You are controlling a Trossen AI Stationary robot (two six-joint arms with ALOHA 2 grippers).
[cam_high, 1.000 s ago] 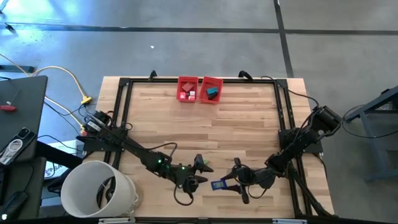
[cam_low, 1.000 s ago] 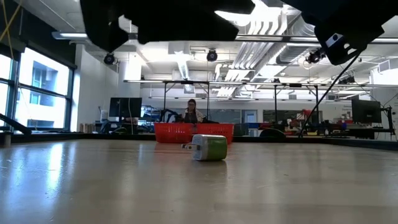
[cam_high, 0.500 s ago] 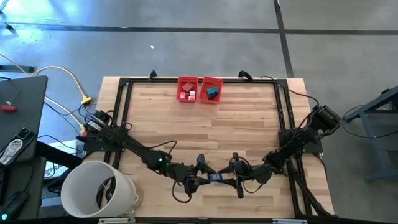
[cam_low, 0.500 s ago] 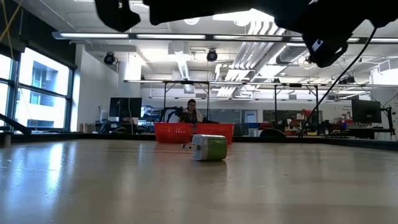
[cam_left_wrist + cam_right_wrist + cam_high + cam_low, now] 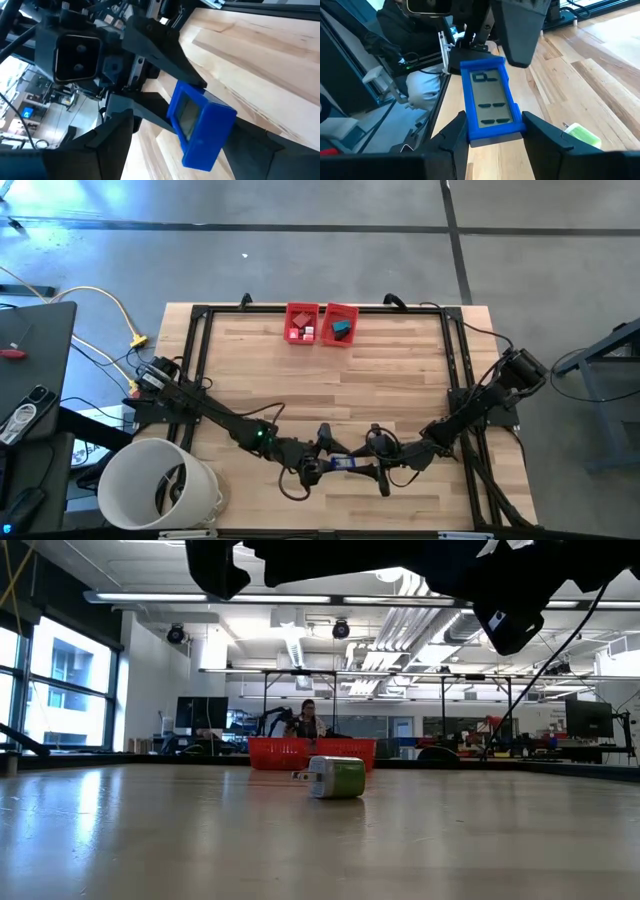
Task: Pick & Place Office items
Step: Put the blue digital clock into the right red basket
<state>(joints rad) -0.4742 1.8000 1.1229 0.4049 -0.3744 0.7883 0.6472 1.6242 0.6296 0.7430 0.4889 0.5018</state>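
Observation:
A small blue piece with a grey face [image 5: 343, 463] hangs in the air near the table's front edge, between my two grippers. My right gripper [image 5: 366, 463] comes from the right and is shut on it. My left gripper [image 5: 324, 458] comes from the left and stands open, one finger on each side of the piece's free end [image 5: 200, 125]. A green and white piece [image 5: 337, 777] lies on its side on the table, and the right wrist view shows it as well [image 5: 582, 135]. My right gripper pinches the blue piece's two long sides near one end [image 5: 492, 131] between its two fingers. The fingers come nearly level from the table's right and lie along the piece. It sticks out past the fingertips, clear of the table. My left gripper's fingers [image 5: 112, 145] flank the free end; whether they touch it I cannot tell.
Two red bins [image 5: 302, 323] [image 5: 341, 325] holding small pieces stand side by side at the far edge. A big white bucket [image 5: 160, 485] stands off the table's near left corner. A black frame [image 5: 200, 340] runs round the tabletop. Bare wood lies between the bins and the grippers.
My right gripper has carried the blue piece toward the table's left and a little toward the far edge, so that its free end now lies between my left gripper's open fingers. The piece has stayed clear of the table throughout.

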